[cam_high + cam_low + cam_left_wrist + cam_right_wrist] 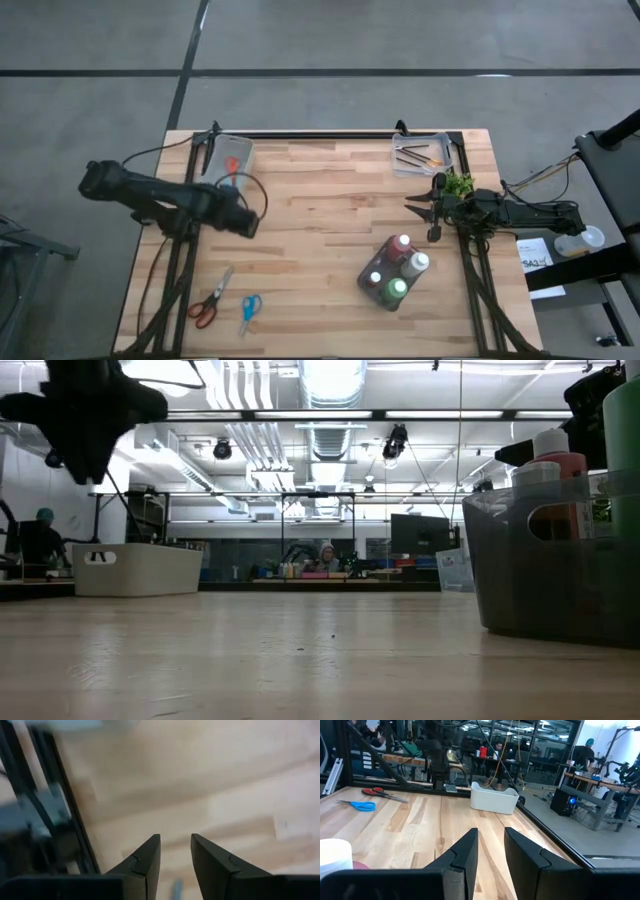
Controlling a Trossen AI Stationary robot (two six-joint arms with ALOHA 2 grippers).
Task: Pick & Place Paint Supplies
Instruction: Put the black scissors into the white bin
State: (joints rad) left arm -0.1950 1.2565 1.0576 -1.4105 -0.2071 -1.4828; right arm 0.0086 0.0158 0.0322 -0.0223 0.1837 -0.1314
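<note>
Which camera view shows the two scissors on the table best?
The high view: both lie fully visible near the table's front left, the red scissors beside the blue scissors. The right wrist view shows them small and far across the table. The low view shows neither, and none is clear in the left wrist view.

Butcher-block table [320, 210]. Holding two trays at far edge [228, 155] [422, 154], bottle caddy [395, 272] near right edge, red scissors [209, 303] and blue scissors [249, 310] near front-left corner.

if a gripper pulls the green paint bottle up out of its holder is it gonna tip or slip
The green paint bottle stands upright, packed among other bottles in the dark holder, so it probably won't tip. Its smooth rounded cap may slip.
</note>
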